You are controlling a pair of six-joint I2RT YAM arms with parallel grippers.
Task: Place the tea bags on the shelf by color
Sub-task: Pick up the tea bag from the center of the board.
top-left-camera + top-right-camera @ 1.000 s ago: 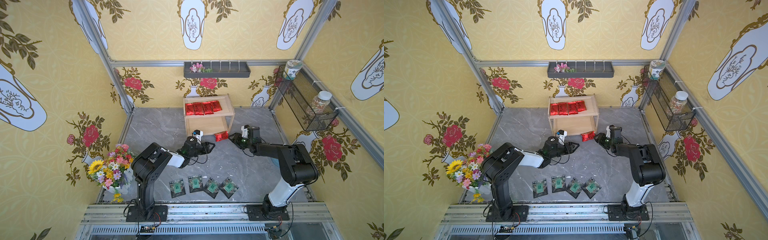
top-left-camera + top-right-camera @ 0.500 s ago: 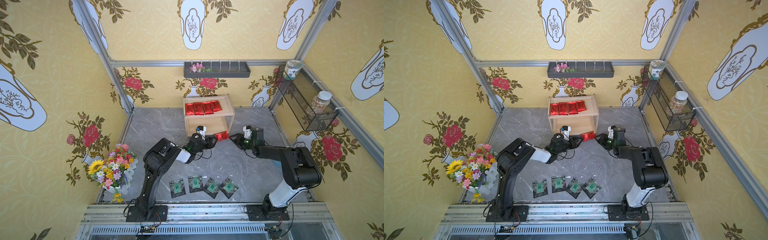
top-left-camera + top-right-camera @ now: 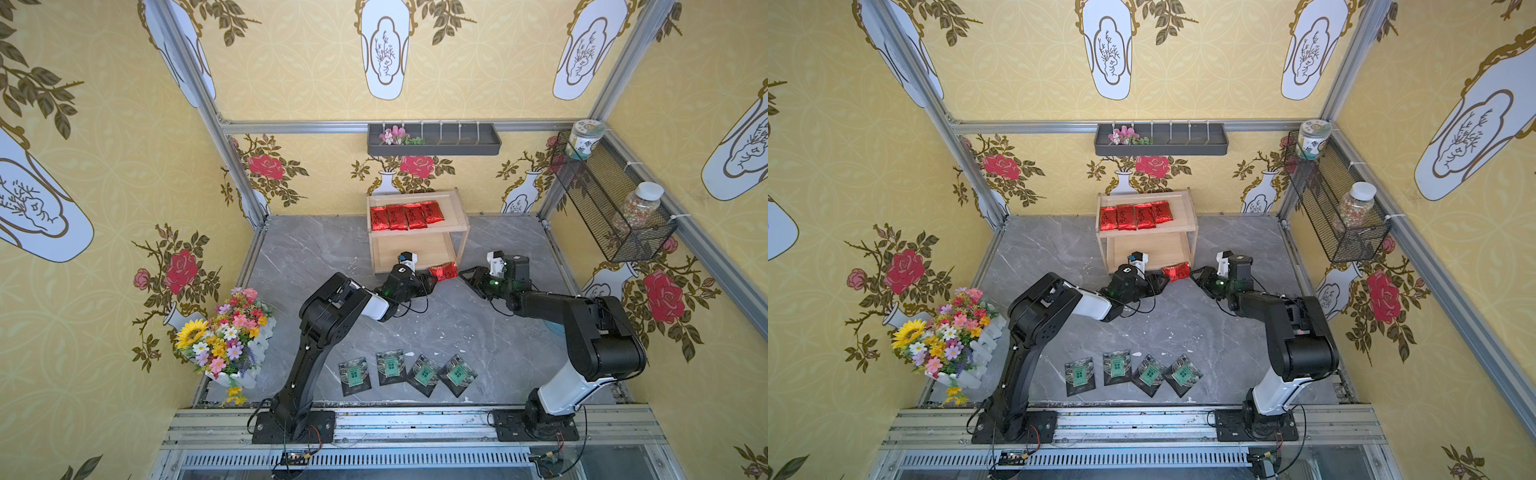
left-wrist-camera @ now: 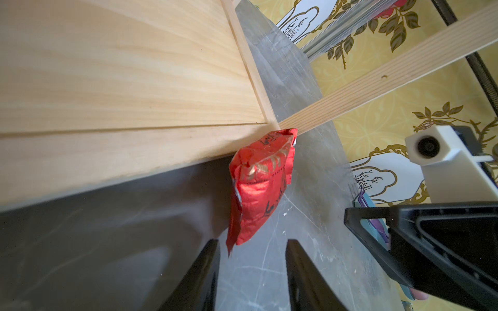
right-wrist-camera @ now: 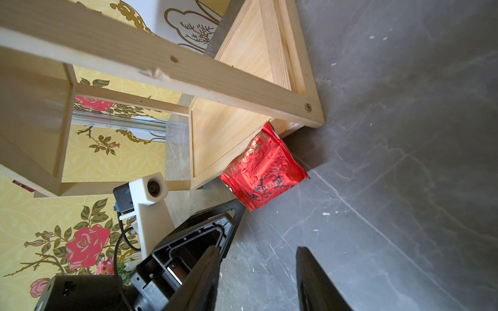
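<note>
**Top views.** In both top views, the small two-tier light wooden shelf stands at the middle of the back edge of the grey marble-patterned tabletop. Four shiny red foil sachets lie side by side on its upper board. We note a fifth red sachet on the tabletop. It rests against the shelf's front rim, at the front corner on the right arm's side. The left gripper is close up to it, and the right gripper is near it on the opposite side. Four squarish dark packets with green labels lie in a row near the front edge, well apart from both grippers. We cannot read the jaws from here.

**Left wrist view.** The left gripper has its jaws spread. The fifth red sachet stands crumpled, propped on the lower board's rim, with its near end just ahead of the gap and not pinched.

**Right wrist view.** The right gripper also has its jaws spread, with only bare tabletop between them. The fifth red sachet leans on the rim beside the corner post. One of the left gripper's fingers is at the sachet's lower corner. We cannot tell whether it touches.
</note>
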